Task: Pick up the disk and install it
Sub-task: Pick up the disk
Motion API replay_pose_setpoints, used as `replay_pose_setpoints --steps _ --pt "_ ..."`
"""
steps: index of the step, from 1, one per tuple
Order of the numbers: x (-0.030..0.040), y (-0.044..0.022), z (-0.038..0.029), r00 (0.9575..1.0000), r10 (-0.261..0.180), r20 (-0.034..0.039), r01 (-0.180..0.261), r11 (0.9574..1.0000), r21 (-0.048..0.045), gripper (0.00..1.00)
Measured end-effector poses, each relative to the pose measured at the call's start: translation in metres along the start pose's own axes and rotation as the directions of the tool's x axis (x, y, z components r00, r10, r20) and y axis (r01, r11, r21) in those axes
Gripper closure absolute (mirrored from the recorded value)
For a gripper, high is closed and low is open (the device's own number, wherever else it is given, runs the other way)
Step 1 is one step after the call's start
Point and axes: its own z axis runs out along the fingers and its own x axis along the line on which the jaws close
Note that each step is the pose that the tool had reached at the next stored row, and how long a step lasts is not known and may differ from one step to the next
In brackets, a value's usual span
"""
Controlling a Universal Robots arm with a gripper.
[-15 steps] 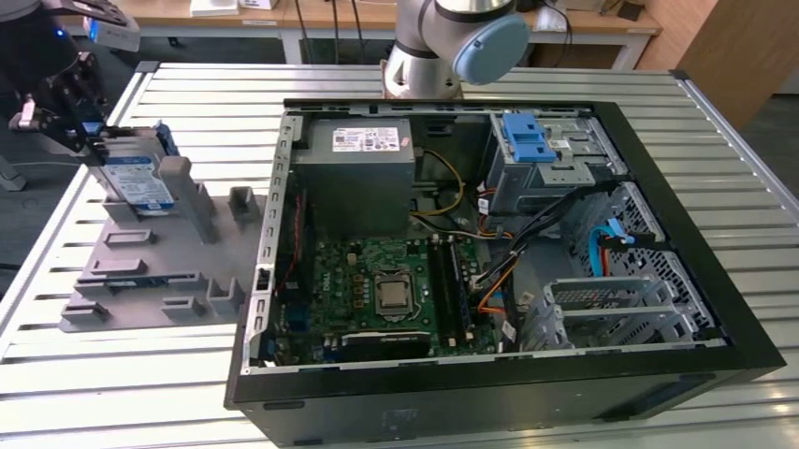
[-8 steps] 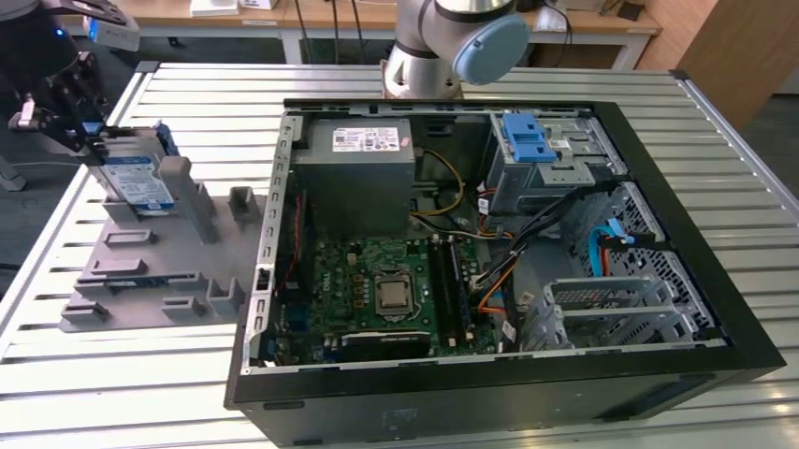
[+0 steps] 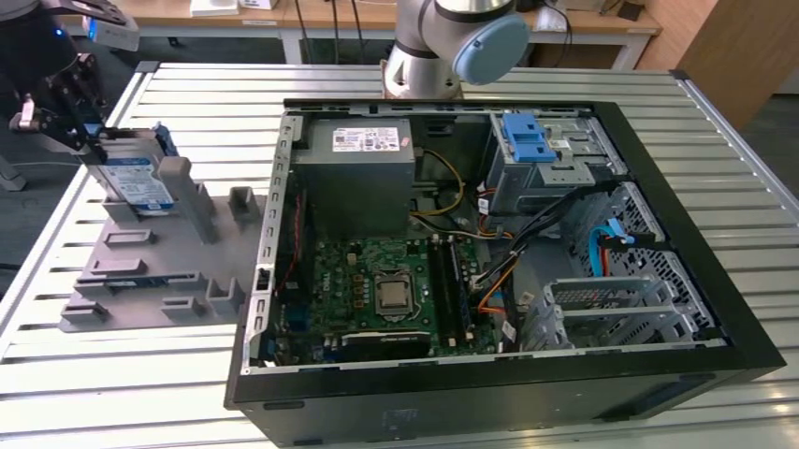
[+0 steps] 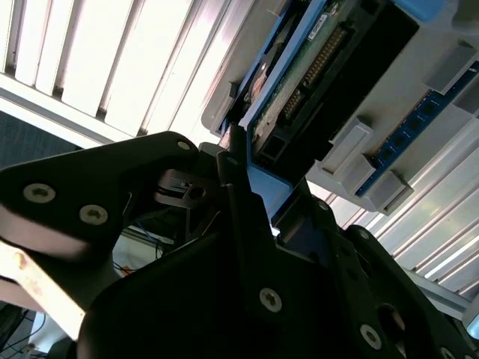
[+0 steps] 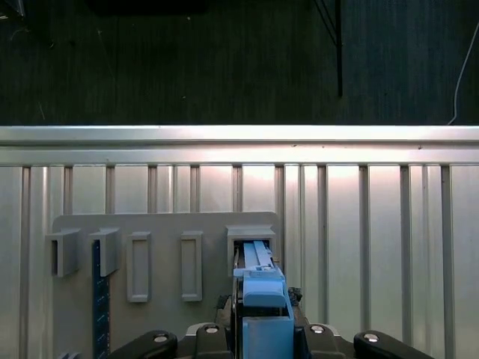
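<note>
The gripper (image 3: pixel 100 140) appears closed on the disk (image 3: pixel 135 183), with its fingers set on either side of the blue carrier's upper edge. In the first wrist view the carrier's edge (image 5: pixel 258 288) runs straight out from between the jaws.

In the exterior view the disk stands on edge at about ten o'clock in the scene. Its long axis is near upright and its lower end is at or in a slot of the grey fixture (image 3: pixel 150 271). Whether it has cleared the slot cannot be told. The wrist hangs at about eleven o'clock from the disk's label.

The open computer case (image 3: pixel 500 398) lies flat at three o'clock from the disk. Its drive cage (image 3: pixel 562 164) and blue latch bracket (image 3: pixel 527 138) sit in the case's one o'clock corner, well apart from the gripper. Loose cables (image 3: pixel 549 220) trail just below the cage.

The ribbed metal table (image 3: pixel 125 393) carries both the fixture and the case. Open air above the case's near wall leaves room to carry the disk across.
</note>
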Motion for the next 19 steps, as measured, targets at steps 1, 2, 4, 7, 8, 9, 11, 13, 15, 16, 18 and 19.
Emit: replay_pose_setpoints --steps 1,2,4,7,8,9,11,13,15,16,18,19 --pt "0.0000 0.0000 0.0000 1.0000 0.000 0.0000 0.000 1.0000 0.0000 0.64" --pt "0.0000 0.0000 0.0000 1.0000 0.000 0.0000 0.000 1.0000 0.0000 0.64" --pt "0.0000 0.0000 0.0000 1.0000 0.000 0.0000 0.000 1.0000 0.0000 0.64" --pt "0.0000 0.0000 0.0000 1.0000 0.000 0.0000 0.000 1.0000 0.0000 0.64" --pt "0.0000 0.0000 0.0001 1.0000 0.000 0.0001 0.000 1.0000 0.0000 0.64" --pt "0.0000 0.0000 0.0001 1.0000 0.000 0.0001 0.000 1.0000 0.0000 0.64" --pt "0.0000 0.0000 0.0001 1.0000 0.000 0.0001 0.000 1.0000 0.0000 0.64" --pt "0.0000 0.0000 -0.0001 1.0000 0.000 0.0002 0.000 1.0000 0.0003 0.64" --pt "0.0000 0.0000 -0.0010 1.0000 0.000 0.0000 0.000 1.0000 0.0000 0.64" --pt "0.0000 0.0000 -0.0016 1.0000 0.000 0.0000 0.000 1.0000 -0.0001 0.64" --pt "-0.0001 0.0001 -0.0030 1.0000 0.000 0.0001 0.000 1.0000 0.0000 0.64" --pt "-0.0001 0.0001 -0.0037 1.0000 0.000 0.0000 0.000 1.0000 0.0000 0.64"
